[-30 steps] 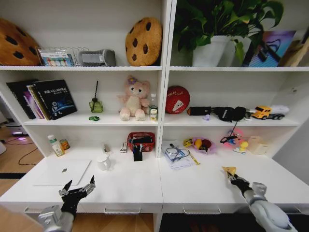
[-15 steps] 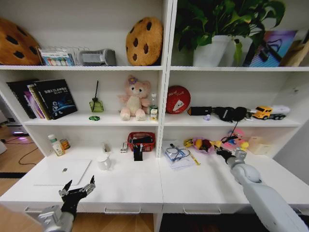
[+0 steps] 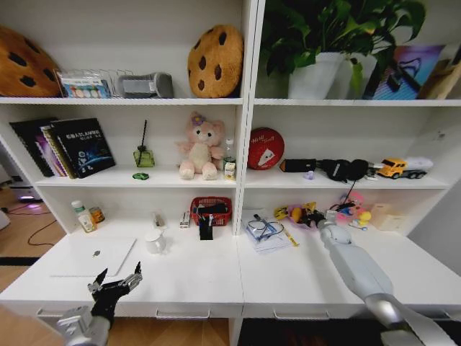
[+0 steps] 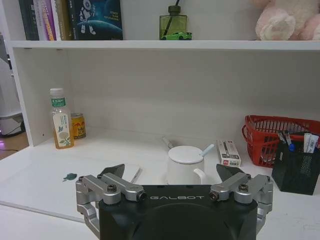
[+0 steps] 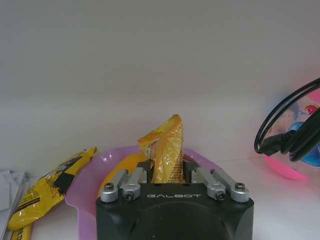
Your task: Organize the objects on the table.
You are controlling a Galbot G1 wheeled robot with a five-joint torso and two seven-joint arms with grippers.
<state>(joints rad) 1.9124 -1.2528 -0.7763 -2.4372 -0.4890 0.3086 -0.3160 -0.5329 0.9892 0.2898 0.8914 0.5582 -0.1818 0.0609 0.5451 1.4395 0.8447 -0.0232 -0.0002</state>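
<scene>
Two cookie cushions (image 3: pixel 215 62), one plush bear (image 3: pixel 199 148), one laptop (image 3: pixel 94 256), one mug (image 3: pixel 154 242), one red basket (image 3: pixel 211 210).

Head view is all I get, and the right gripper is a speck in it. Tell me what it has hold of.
Observer: The right gripper is opening on the yellow-gold crinkly packet, which stands upright between its fingers.
Operator: Say what lies under it.
Observer: A pink dish, with something yellow lying in it.
Operator: Now check the left arm.
Observer: The left gripper is open and empty. It faces a lidded white mug with a pale blue handle poking out.
</scene>
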